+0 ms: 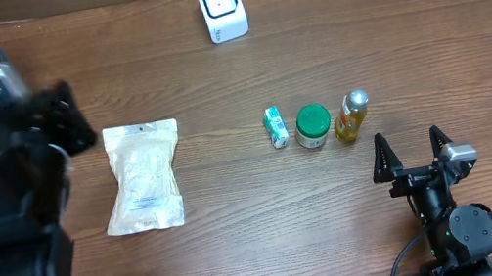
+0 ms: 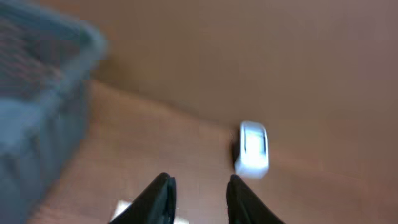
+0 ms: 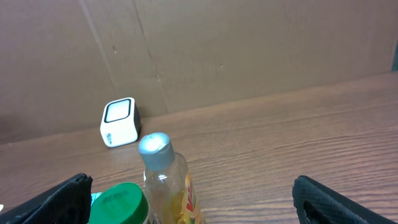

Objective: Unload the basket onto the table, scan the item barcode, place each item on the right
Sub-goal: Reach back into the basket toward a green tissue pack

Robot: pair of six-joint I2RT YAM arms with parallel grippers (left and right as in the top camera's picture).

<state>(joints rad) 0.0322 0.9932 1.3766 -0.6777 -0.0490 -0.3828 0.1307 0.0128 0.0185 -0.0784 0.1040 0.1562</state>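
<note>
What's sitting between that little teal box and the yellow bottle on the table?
A jar with a green lid stands between the small teal box and the yellow bottle. The overhead view shows it best.

Scanner (image 1: 221, 7): white rounded block w/ dark-framed window, upright at far side of table (image 1: 245, 257), approx. centre. Pouch (image 1: 142, 177): clear plastic, whitish contents, label at near end, lying flat, left of centre. Row right of centre, L to R: small green-white box (image 1: 275, 126), green-lid jar (image 1: 313, 126), yellow bottle (image 1: 353, 116) w/ silver cap. Jar and bottle upright, just beside each other.
</note>
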